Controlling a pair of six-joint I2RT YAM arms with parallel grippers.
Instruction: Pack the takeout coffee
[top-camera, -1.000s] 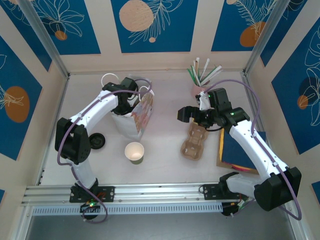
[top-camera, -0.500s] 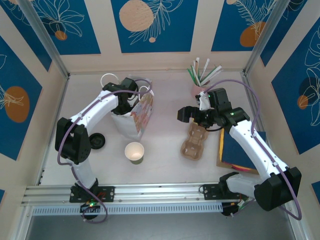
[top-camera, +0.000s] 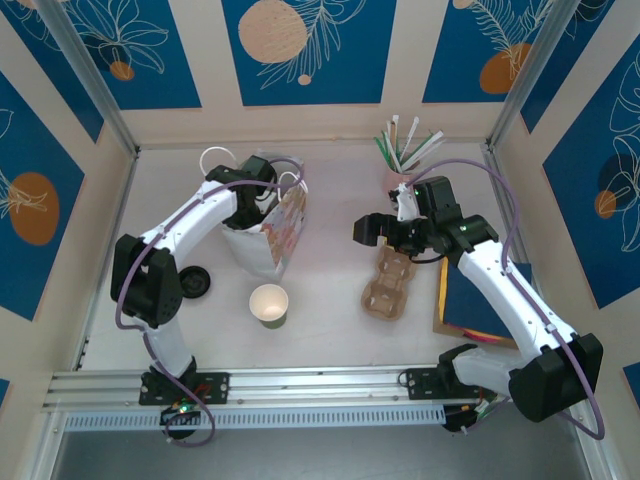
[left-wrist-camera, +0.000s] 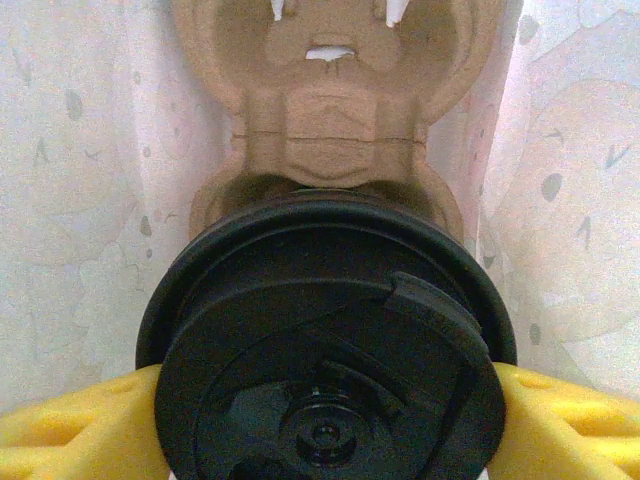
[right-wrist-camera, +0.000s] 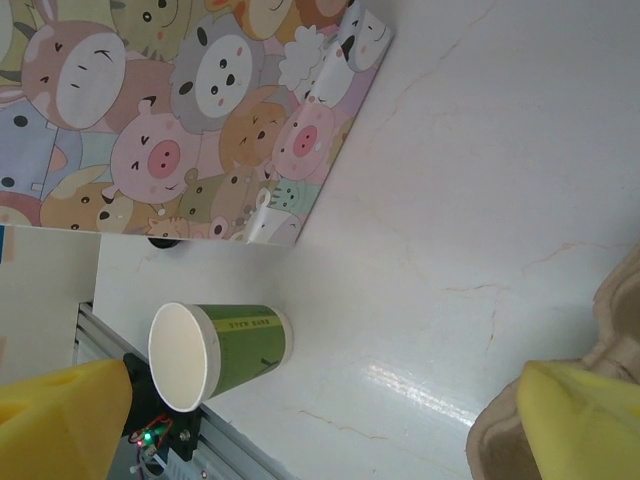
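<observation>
The takeout coffee (left-wrist-camera: 325, 340) stands inside the gift bag (top-camera: 275, 238), its round black lid close under the left wrist camera. It sits in one cup-hole of a brown pulp carrier (left-wrist-camera: 325, 110) that lies in the bag. My left gripper (left-wrist-camera: 325, 425) reaches down into the bag (top-camera: 258, 200), and its yellow fingers (left-wrist-camera: 70, 430) flank the lid on both sides. Whether they still press on the cup is hidden by the lid. My right gripper (top-camera: 372, 228) hovers open over the table, nothing between its fingers (right-wrist-camera: 60, 420).
A lidless green cup (top-camera: 268, 304) (right-wrist-camera: 225, 350) stands in front of the bag. A loose black lid (top-camera: 195, 282) lies to its left. A second pulp carrier (top-camera: 390, 285) lies below the right gripper. A cup of straws (top-camera: 400, 160) and a blue booklet (top-camera: 480, 300) are at the right.
</observation>
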